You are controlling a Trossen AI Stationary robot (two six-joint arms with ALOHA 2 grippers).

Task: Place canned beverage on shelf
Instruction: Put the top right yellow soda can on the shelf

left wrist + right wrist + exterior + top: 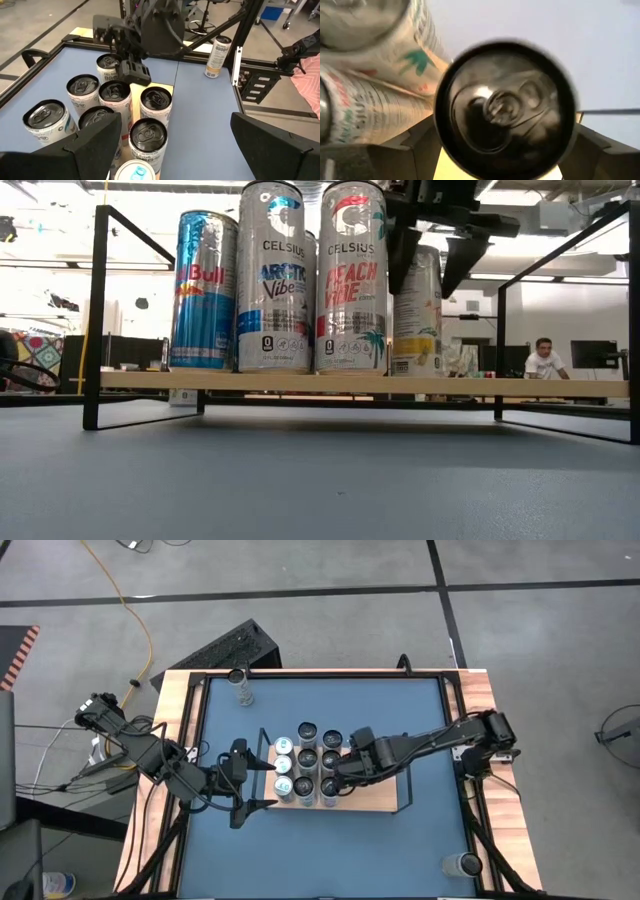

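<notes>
The shelf point(385, 802) stands near the middle of the surface point(330, 850). A cluster of cans point(307, 758) stands upright in rows on the shelf's left end, close together. One can point(241, 685) stands alone near the surface's far left corner, another point(462, 865) near its near right corner, both well apart from the shelf.

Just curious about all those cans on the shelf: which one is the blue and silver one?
The Red Bull can, at the left end of the front row in the low view. Next to it stand white Celsius cans, lettered Arctic Vibe and Peach Vibe.
</notes>
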